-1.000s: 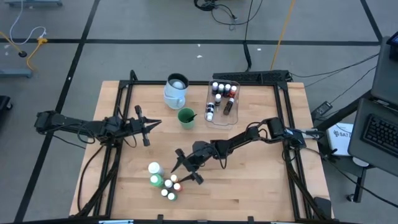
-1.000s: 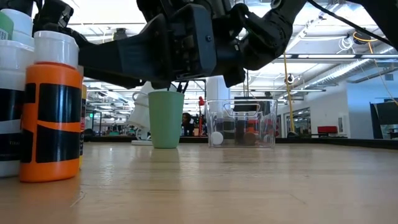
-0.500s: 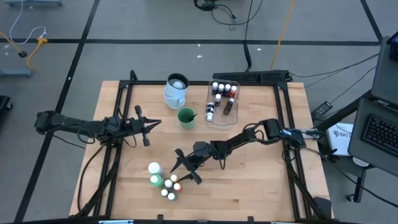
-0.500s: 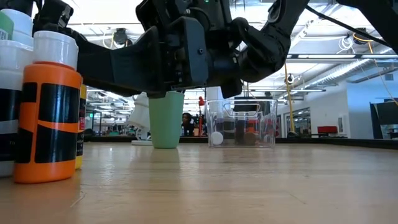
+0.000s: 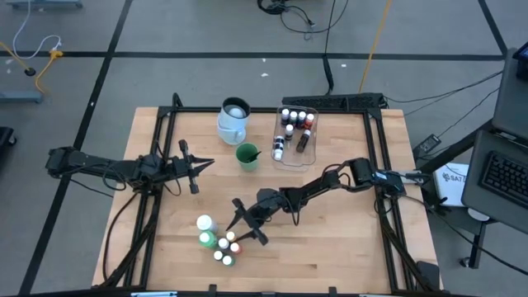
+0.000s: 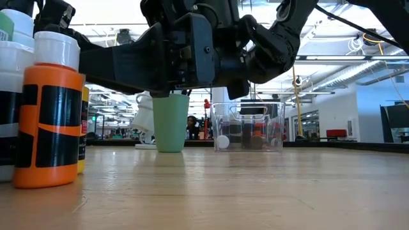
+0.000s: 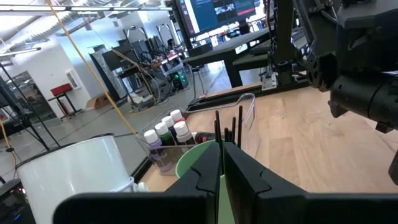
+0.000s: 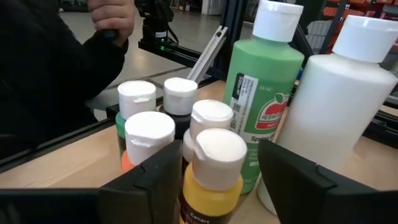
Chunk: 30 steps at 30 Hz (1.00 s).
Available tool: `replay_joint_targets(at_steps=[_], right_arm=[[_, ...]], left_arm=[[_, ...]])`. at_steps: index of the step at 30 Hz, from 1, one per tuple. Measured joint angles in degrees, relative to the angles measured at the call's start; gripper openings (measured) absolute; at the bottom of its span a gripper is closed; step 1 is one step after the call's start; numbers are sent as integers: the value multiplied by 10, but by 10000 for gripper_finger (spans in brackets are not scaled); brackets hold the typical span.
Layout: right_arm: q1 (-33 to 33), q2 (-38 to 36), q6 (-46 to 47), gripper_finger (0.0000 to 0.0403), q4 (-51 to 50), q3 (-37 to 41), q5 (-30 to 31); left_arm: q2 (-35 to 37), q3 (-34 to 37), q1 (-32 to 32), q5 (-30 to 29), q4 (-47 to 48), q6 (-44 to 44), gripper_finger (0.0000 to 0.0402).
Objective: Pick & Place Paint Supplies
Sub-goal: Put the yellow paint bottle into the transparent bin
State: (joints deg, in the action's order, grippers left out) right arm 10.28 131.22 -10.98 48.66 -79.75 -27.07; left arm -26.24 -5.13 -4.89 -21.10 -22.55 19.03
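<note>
A cluster of small white-capped paint bottles [image 5: 221, 246] stands near the table's front, beside a large green bottle [image 8: 261, 99] and a large white bottle [image 8: 336, 106]. My right gripper [image 5: 241, 233] is open at this cluster. Its fingers stand on either side of a small yellow bottle [image 8: 214, 174] with narrow gaps, touching nothing. An orange bottle [image 6: 48, 121] of the cluster stands close in the low view. My left gripper [image 5: 200, 163] waits shut at the table's left, pointing at the green cup [image 7: 199, 165] that holds dark brushes [image 7: 227, 127].
A clear tub [image 5: 294, 136] holding several small bottles stands at the far middle, a pale-blue jug [image 5: 233, 120] left of it and the green cup [image 5: 247, 156] in front. A person's dark sleeve [image 8: 56, 74] and hand show beyond the table in the right wrist view.
My right gripper has closed slightly at the cluster of small bottles, staying in place. The orange bottle has shifted slightly left in the low view; nothing else has moved.
</note>
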Motion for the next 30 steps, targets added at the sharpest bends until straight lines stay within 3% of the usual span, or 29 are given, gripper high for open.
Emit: replay_joint_targets(at_steps=[10,18,26,30], right_arm=[[-2,0,24,107,-1,0,0],[-5,-16,28,114,-35,0,1],[-12,-166,-11,106,-203,0,4],[-11,-262,-37,112,-312,0,40]], left_arm=[[0,0,0,0,0,0,26],[0,0,0,0,1,0,26],[0,0,0,0,14,0,26],[0,0,0,0,15,0,26]])
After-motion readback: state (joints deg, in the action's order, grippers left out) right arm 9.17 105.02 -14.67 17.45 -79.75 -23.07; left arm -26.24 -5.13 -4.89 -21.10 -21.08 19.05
